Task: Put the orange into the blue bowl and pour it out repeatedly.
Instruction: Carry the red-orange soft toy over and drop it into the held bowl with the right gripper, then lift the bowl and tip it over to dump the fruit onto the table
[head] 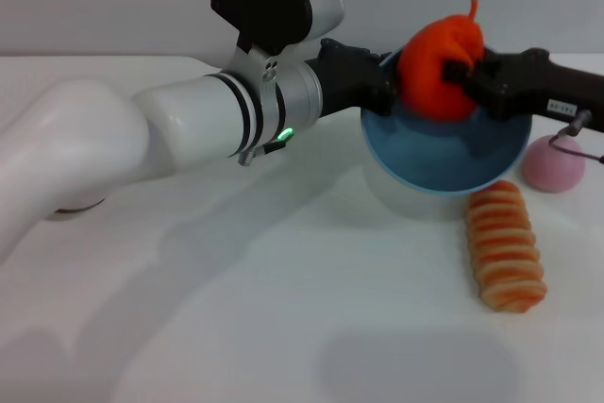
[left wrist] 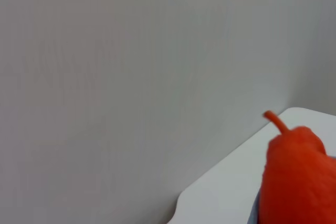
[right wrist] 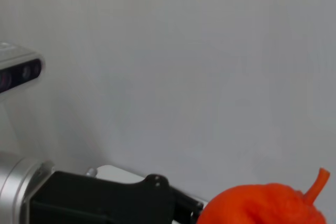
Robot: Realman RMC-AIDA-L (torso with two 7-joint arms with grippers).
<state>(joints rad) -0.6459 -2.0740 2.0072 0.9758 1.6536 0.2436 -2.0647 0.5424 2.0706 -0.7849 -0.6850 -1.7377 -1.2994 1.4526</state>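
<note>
We see one orange (head: pixel 440 65) at upper right of the head view, pinched by the right gripper (head: pixel 464 75) above the one tilted blue bowl (head: pixel 444 153). The left gripper (head: pixel 381 87) meets the bowl's rim and clasps it. One striped roll (head: pixel 505 245) and one pink ball (head: pixel 554 163) sit on the table (head: pixel 283 309) at right.

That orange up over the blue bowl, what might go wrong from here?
The orange, pinched by the right tool, sits above the blue bowl, which the left tool holds tilted off the table. If released off-centre, it could roll out over the low rim. It might then knock the striped bread roll or pink ball.
</note>
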